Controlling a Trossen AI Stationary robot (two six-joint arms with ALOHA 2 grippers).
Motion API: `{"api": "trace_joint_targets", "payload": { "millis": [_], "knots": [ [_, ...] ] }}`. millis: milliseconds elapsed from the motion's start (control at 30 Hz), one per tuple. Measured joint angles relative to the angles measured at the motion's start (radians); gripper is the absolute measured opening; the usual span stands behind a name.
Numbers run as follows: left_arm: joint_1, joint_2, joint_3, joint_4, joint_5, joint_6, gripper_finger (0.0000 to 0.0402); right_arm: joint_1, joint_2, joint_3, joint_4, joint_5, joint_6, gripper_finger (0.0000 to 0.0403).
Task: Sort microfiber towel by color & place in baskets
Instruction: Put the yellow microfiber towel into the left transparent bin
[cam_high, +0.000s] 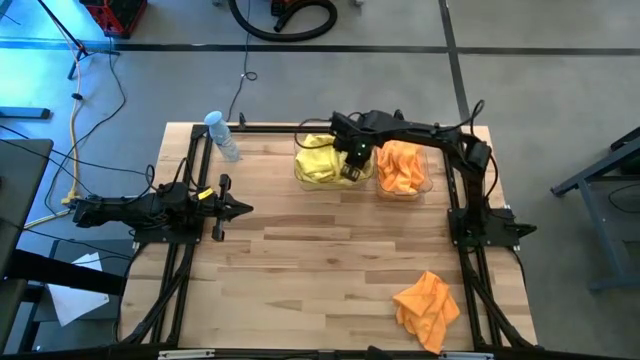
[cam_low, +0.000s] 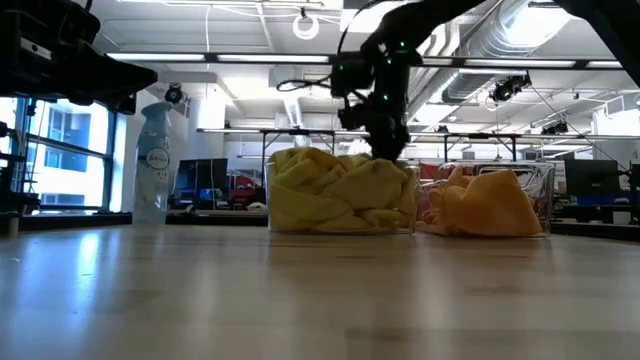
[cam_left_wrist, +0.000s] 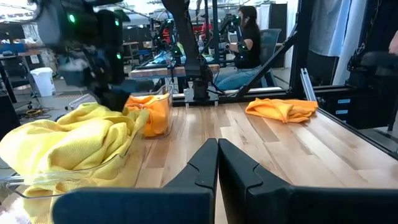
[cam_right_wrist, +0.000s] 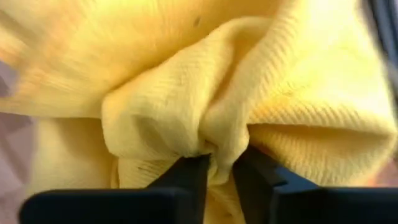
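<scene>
Two clear baskets stand side by side at the table's far side. The left basket (cam_high: 300, 172) is heaped with yellow microfiber towel (cam_high: 318, 160), the right basket (cam_high: 428, 182) with orange towel (cam_high: 402, 168). One more orange towel (cam_high: 428, 308) lies crumpled near the front right corner. My right gripper (cam_right_wrist: 217, 168) points down into the yellow basket's right end (cam_low: 385, 140), its fingers closed on yellow cloth. My left gripper (cam_left_wrist: 217, 155) waits shut, level, at the table's left side (cam_high: 240, 208). My right gripper pinches a bunched fold of the yellow towel (cam_right_wrist: 211, 134) between its two fingertips, several layers gathered together. The fingers come from above, pointing down. The towel rests on the yellow heap inside the left basket, slack around the fingers.
A spray bottle (cam_high: 222, 135) with a pale blue cap stands at the far left corner, left of the baskets. Bare wood lies between the baskets and the loose orange towel. Black frame rails (cam_high: 470, 270) run along both table sides.
</scene>
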Motion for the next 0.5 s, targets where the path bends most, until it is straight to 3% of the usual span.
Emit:
{"api": "trace_joint_targets", "payload": {
  "millis": [333,500],
  "knots": [
    [0.0,0.0,0.0,0.0,0.0,0.0,0.0,0.002,0.0,0.224,-0.131,0.001,0.053,0.0144],
    [0.0,0.0,0.0,0.0,0.0,0.0,0.0,0.007,-0.002,0.247,-0.025,0.001,0.122,0.0153]
  ]
}}
